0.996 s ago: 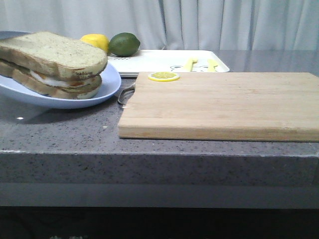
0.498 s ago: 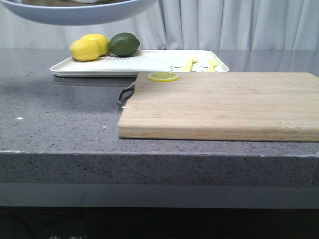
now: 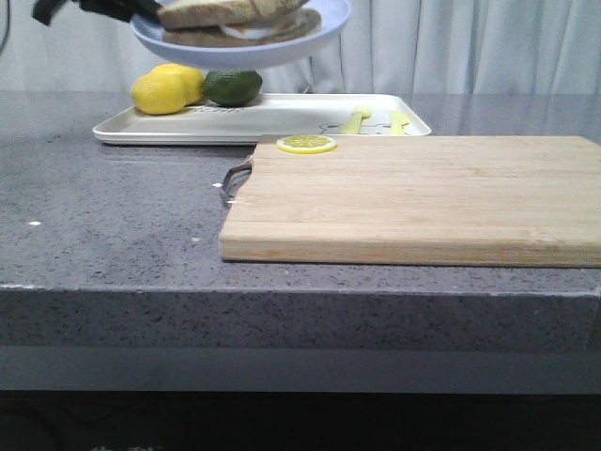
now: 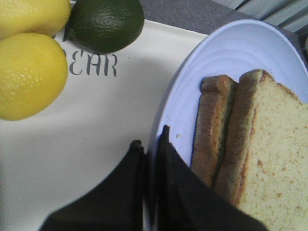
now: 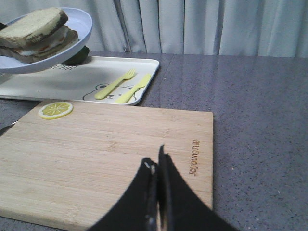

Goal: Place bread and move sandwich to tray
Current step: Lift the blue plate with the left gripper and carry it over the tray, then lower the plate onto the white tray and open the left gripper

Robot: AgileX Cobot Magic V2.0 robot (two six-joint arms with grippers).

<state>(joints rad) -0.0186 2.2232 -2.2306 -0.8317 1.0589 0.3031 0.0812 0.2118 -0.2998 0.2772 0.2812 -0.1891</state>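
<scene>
Pale-blue plate [image 3: 240, 42] with sandwich [image 3: 230, 11] — airborne above tray [image 3: 272, 117], its rim pinched by left end effector [image 4: 151, 144]. Right end effector [image 5: 158, 161] — closed, empty, over wooden cutting board [image 5: 110, 159].

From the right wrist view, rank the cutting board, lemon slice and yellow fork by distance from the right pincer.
1. Cutting board, directly under the right pincer.
2. Lemon slice, on the board's far corner.
3. Yellow fork, beyond the board, on the tray.
</scene>
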